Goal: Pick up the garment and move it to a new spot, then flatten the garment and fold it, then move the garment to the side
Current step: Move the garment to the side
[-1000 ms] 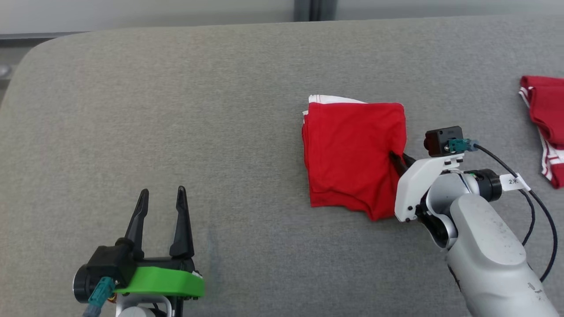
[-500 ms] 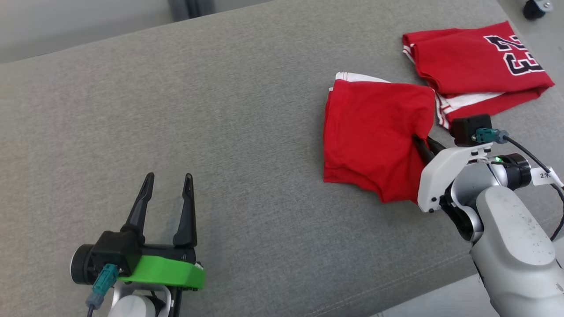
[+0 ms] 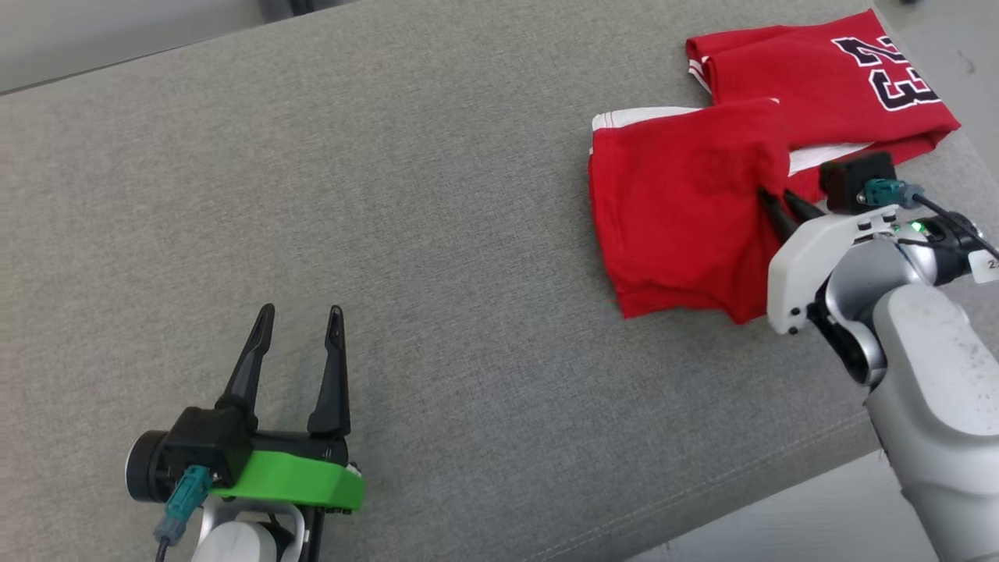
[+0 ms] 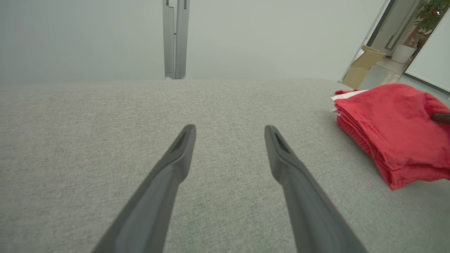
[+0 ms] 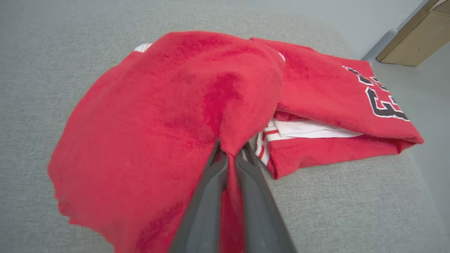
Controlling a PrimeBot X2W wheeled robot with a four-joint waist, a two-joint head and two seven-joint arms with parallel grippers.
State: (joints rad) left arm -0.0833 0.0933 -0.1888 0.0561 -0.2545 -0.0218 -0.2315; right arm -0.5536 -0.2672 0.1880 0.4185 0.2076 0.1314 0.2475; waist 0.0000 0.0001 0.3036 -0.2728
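My right end effector [image 3: 771,203] grips the folded garment [image 3: 675,211], the move-aside step; next, lower onto the jersey [image 3: 812,70] and release.

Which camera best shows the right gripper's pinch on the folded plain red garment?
The right wrist view: the right gripper is shut on a ridge of the folded plain red garment, up close. The head view shows the fingers meeting its right edge from the side; the left wrist view shows its layered edge.
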